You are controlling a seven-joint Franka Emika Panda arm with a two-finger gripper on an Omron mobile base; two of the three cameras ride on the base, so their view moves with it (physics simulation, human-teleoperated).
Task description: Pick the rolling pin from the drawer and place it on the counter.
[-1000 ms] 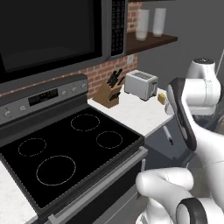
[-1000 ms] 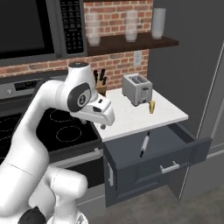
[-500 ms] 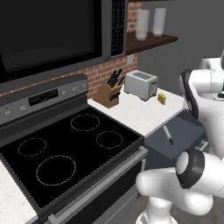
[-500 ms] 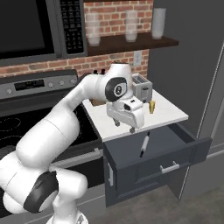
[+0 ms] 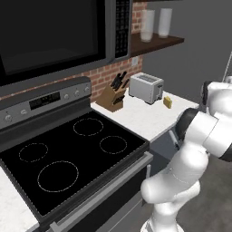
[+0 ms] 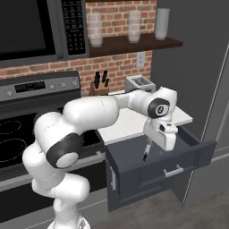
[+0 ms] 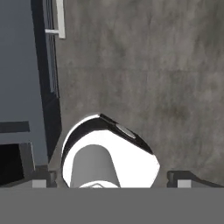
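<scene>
My arm has swung from above the table (image 6: 127, 125) out over the open drawer (image 6: 152, 167); my hand (image 6: 162, 136) hangs fingers apart, empty, beside the rolling pin (image 6: 146, 150) inside.

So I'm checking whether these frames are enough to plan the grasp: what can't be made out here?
- Rolling pin: right base view, upper end hidden behind the hand; left base view, just a thin sliver beside the arm.
- Drawer interior: right base view, its far part is covered by the hand; in the left base view the arm blocks it.
- Small yellow item by the toaster: too small to identify.
</scene>
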